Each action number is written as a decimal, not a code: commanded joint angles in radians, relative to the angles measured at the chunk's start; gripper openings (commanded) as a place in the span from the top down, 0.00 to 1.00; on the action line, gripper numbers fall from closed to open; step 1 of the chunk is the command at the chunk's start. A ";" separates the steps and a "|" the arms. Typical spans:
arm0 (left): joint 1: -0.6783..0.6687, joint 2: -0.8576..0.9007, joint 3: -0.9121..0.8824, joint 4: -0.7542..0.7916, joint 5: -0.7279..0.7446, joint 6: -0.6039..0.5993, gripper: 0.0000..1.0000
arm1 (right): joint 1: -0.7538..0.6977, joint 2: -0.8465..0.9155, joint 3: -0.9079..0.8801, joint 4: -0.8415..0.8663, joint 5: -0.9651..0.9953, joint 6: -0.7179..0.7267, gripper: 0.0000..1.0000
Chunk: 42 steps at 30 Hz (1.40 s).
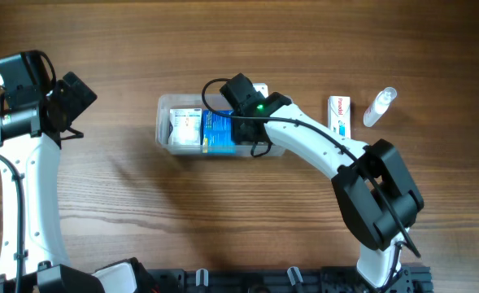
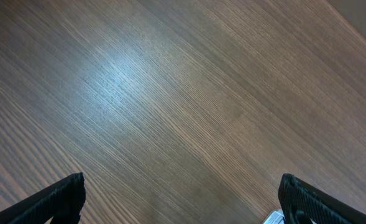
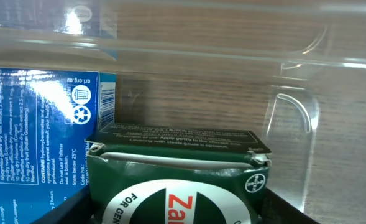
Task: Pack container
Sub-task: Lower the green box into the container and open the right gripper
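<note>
The wooden worktop (image 1: 223,228) carries everything, and under the left fingers (image 2: 52,202) there is only its bare grain. The left arm (image 1: 28,187) stands well apart from the container, its fingers spread wide with nothing between them. The right arm (image 1: 320,146) reaches across the worktop, with the right fingers (image 3: 282,213) down inside the container (image 1: 164,106). This is a clear plastic tub with rounded corners, lying flat on the worktop. In the right wrist view its see-through wall (image 3: 232,50) runs across just ahead of the fingers, with a rounded corner ahead and to their right. A blue box (image 3: 40,143), printed with small white text, stands just to the left of the right fingers, inside the tub. Beyond it, farther from those fingers, a white and blue box (image 1: 185,128) lies at the tub's other end. A green box (image 3: 179,177) with a white oval label and red lettering sits directly between the right fingers. They flank both of its sides, but whether they press on it or have let go cannot be told. Outside the tub, well apart from the right fingers, a small white box (image 1: 340,115) lies on the worktop. A clear bottle (image 1: 379,106) lies just beside it.
</note>
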<state>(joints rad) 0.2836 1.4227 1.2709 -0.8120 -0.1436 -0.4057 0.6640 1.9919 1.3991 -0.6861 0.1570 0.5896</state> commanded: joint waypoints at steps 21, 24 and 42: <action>0.005 -0.009 0.001 0.001 0.001 0.005 0.00 | -0.016 0.014 -0.006 -0.016 0.000 -0.004 0.62; 0.005 -0.009 0.001 0.001 0.001 0.005 0.00 | -0.019 0.014 -0.006 -0.016 0.003 -0.003 0.91; 0.005 -0.009 0.001 0.001 0.001 0.005 0.00 | -0.102 0.014 -0.006 -0.072 0.026 0.047 0.96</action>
<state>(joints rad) 0.2836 1.4227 1.2709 -0.8120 -0.1436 -0.4057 0.5594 1.9919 1.3991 -0.7582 0.1661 0.6098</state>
